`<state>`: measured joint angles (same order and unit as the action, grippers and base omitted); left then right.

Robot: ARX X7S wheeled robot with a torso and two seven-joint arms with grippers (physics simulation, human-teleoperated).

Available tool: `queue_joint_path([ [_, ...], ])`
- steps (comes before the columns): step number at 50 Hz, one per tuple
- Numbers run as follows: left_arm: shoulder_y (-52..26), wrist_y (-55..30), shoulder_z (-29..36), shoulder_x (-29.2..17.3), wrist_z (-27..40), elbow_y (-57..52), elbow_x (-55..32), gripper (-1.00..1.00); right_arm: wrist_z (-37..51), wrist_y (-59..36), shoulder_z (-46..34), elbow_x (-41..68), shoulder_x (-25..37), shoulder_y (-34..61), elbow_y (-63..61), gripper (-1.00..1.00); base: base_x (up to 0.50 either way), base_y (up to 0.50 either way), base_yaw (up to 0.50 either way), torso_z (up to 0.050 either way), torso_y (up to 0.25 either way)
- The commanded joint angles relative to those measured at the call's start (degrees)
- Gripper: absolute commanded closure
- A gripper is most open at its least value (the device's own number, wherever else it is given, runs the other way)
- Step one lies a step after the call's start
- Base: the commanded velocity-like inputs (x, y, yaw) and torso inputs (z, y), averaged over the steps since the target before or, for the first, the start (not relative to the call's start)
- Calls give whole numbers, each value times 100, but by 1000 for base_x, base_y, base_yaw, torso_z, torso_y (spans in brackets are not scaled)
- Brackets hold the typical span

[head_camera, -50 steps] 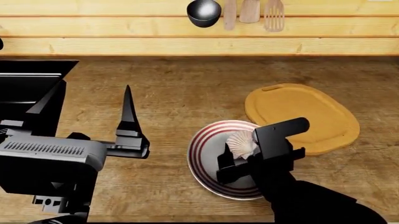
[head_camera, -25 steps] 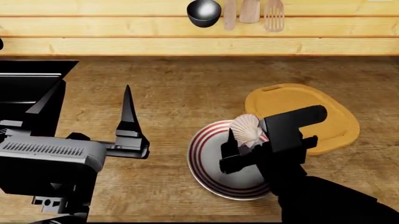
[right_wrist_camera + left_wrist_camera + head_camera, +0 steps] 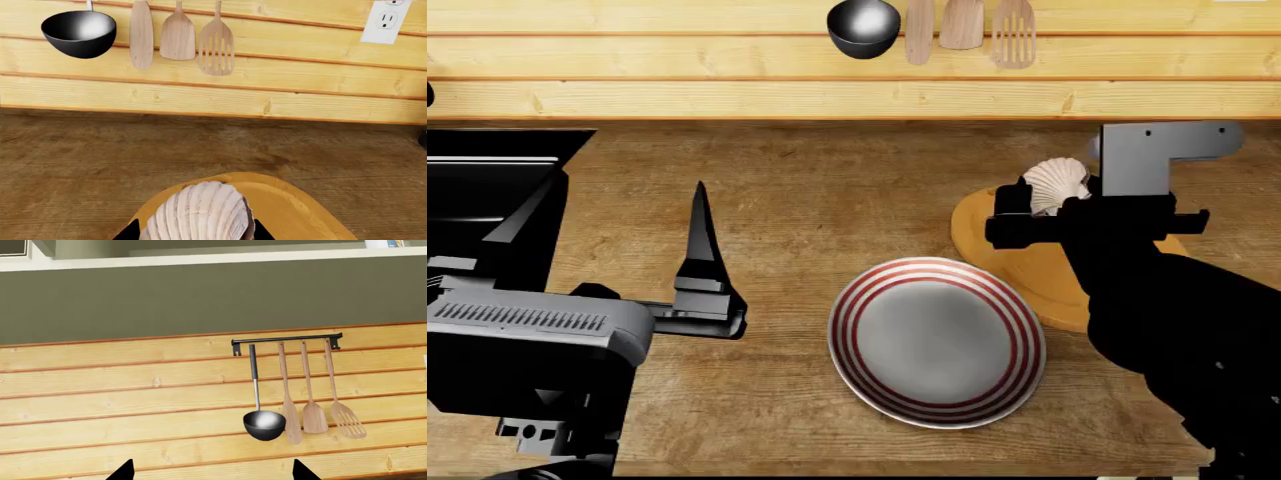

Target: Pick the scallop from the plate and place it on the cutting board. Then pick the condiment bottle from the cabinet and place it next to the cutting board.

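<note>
Scallop (image 3: 1056, 183) sits pinched in the right claw (image 3: 1044, 203), held in the air over the left part of the cutting board (image 3: 1034, 265); the right wrist view shows the ribbed shell (image 3: 200, 212) upright between the two dark fingertips, with the orange board (image 3: 293, 210) beneath it. Whether shell and board touch cannot be told. On the desk (image 3: 827, 190) just left of the board lies the plate (image 3: 937, 340), its grey centre bare inside the red-and-white rim. The left claw (image 3: 614, 220) hangs well apart at the left side, spread wide and gripping nothing; only its two fingertips (image 3: 124, 471) show in the left wrist view. On the wooden wall behind hangs a rail (image 3: 287, 339) carrying a ladle (image 3: 263, 424), two spatulas (image 3: 315, 416) and a slotted turner (image 3: 347, 424).
</note>
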<state>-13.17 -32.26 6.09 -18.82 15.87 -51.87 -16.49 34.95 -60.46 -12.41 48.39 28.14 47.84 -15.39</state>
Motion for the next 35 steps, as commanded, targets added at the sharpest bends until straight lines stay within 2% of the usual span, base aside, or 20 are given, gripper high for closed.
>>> queue_joint_path([
  [1,-17,0,-5,-35,41,-3,-44,-100,-174,331,-111,-637,-82,536,1494,100,0,0,0,0,0],
  [27,-19,45,-7,-115,132,-5,-117,-100,-372,605,-173,-679,-242,175,2187,100,0,0,0,0,0],
  [28,-22,41,-6,-118,136,-11,-122,-100,-357,598,-170,-675,-242,179,2158,-100,0,0,0,0,0],
  [35,-26,49,8,-136,155,-12,-145,-100,-303,572,-151,-663,-209,181,2068,-100,0,0,0,0,0],
])
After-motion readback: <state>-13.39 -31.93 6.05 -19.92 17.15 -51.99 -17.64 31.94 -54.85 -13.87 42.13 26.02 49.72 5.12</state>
